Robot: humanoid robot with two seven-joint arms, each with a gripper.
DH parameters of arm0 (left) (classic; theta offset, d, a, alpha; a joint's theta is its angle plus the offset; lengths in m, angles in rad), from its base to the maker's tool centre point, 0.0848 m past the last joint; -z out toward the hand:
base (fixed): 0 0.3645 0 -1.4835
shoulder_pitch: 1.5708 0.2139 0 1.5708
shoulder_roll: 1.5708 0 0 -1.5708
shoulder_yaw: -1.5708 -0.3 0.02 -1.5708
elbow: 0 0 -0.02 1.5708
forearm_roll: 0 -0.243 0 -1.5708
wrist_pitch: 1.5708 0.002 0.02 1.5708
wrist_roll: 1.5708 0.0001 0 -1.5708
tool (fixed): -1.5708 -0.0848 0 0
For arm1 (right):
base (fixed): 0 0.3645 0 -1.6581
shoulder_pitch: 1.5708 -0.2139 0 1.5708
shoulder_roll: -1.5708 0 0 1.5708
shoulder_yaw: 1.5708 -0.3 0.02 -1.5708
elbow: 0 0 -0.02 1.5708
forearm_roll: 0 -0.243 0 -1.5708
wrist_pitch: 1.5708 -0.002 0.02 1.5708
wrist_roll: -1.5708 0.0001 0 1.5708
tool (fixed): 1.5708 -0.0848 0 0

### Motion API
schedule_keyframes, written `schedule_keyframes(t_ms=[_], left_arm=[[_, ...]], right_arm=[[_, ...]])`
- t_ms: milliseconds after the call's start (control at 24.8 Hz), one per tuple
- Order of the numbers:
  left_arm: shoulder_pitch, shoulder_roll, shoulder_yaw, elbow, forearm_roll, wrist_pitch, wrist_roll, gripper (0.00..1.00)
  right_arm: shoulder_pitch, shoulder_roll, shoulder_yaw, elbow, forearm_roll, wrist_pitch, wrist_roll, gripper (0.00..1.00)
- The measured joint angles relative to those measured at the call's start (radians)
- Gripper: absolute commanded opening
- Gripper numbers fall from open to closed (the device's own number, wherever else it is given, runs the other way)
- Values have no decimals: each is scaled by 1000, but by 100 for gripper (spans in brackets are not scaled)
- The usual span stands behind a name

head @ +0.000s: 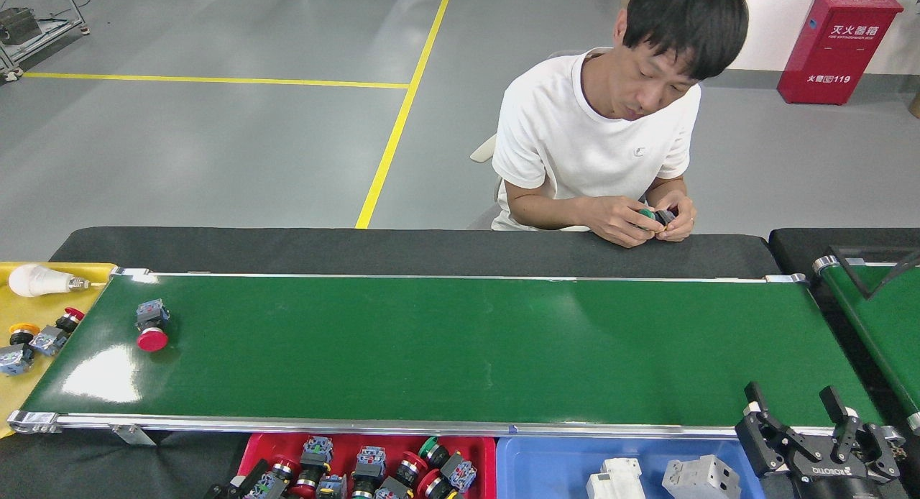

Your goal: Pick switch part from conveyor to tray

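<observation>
Near the left end of the conveyor: one switch part, grey-blue body with a red mushroom head, lying on its side on the green belt, head towards the near rail, well apart from both tools.

Just past the near rail, at the bottom edge: red tray, holding a cluster of similar switch parts with red and green heads. Touching its right side, a blue tray with two white blocky parts inside.

Right tool at the lower right corner, hanging over the near rail beside the blue tray, black fingers spread apart, nothing between them.

Left tool only just showing at the bottom edge, dark, over the left corner of the red tray; released or clenched, cannot tell.

Beyond the left end of the belt, a yellow tray with a white bulb and a few small switch pieces.

Behind the black tabletop, a person in a white T-shirt, both hands resting on the far edge, closed around a small green-headed part.
</observation>
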Motion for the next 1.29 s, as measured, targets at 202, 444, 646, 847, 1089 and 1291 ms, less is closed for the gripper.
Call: schedule_keyframes(t_ms=[202, 444, 646, 847, 1089, 1291], left_arm=[[-20, 5, 137, 9, 176, -4, -101, 100], [-132, 17, 243, 174, 219, -5, -177, 100], [-153, 20, 247, 231, 227, -5, -182, 100], [-154, 20, 265, 238, 229, -5, -154, 100], [-155, 20, 304, 239, 235, -7, -111, 100], [-155, 21, 304, 239, 253, 2, -98, 100]], right_arm=[[0, 0, 0, 0, 0, 0, 0, 100], [-1, 0, 1, 0, 0, 0, 0, 100], [-2, 0, 7, -1, 0, -6, 0, 100], [-3, 6, 8, -3, 2, -21, 0, 100], [-5, 13, 9, -3, 4, -25, 4, 100], [-5, 13, 9, -3, 4, -39, 17, 100]])
